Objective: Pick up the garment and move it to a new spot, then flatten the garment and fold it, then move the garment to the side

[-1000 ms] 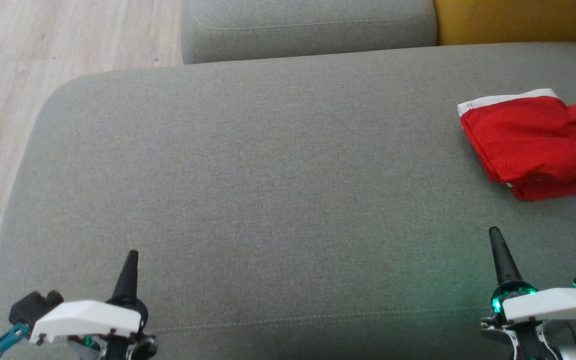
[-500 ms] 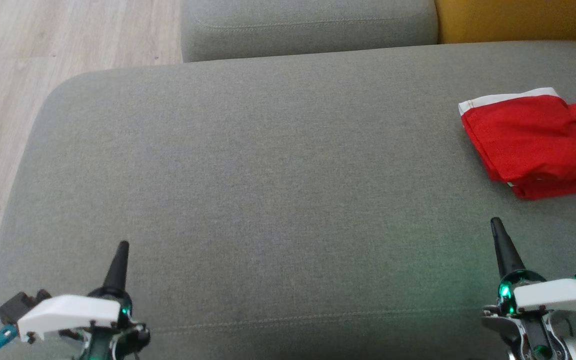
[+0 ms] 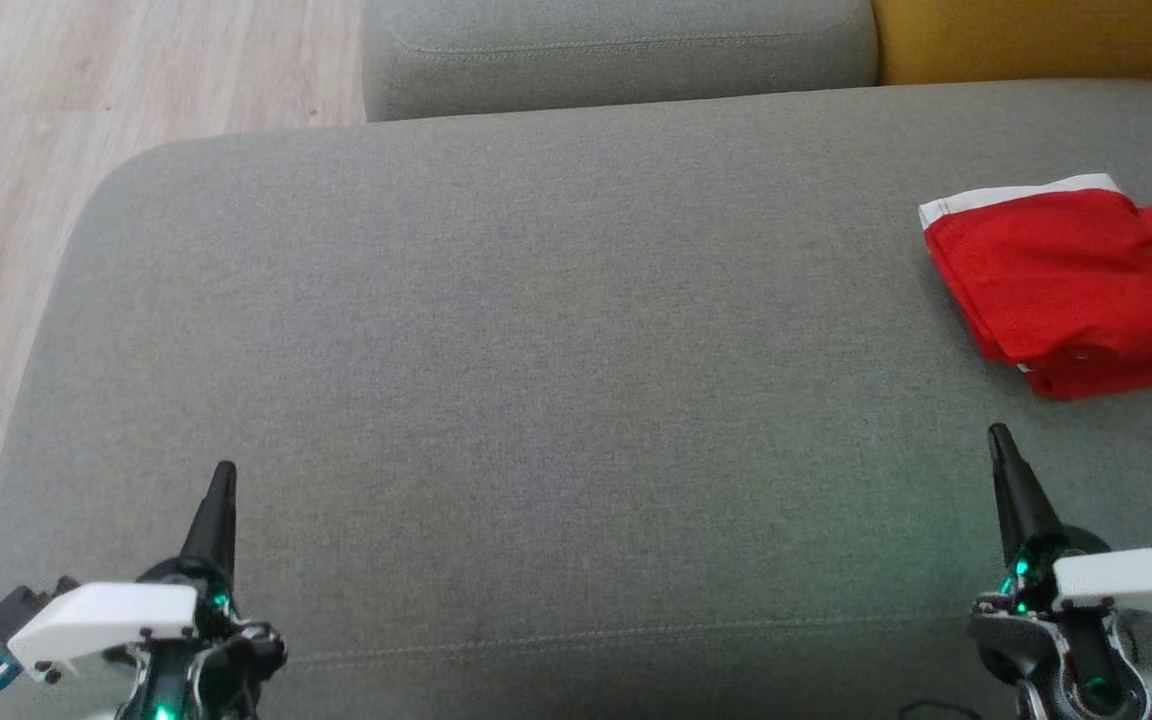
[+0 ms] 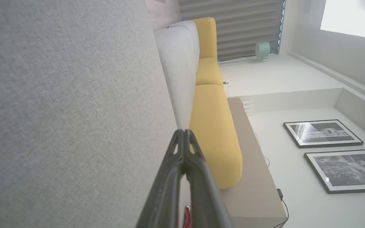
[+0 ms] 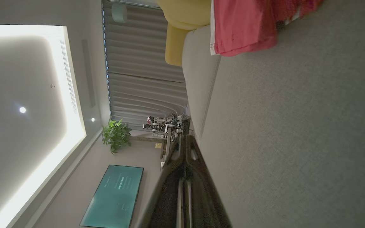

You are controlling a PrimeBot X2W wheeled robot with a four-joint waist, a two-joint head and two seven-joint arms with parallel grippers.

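Both claws edged apart: left claw (image 3: 222,478) and right claw (image 3: 998,440) pinched together, empty; folded garment (image 3: 1056,280) lay beyond the right, seemingly set aside; only withdrawal remained.

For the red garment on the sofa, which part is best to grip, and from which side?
Probably the near-left corner of the garment, where the folded layers lie stacked. Come with the right gripper from the robot's side: it sits just before that corner but is shut, so it must open first.
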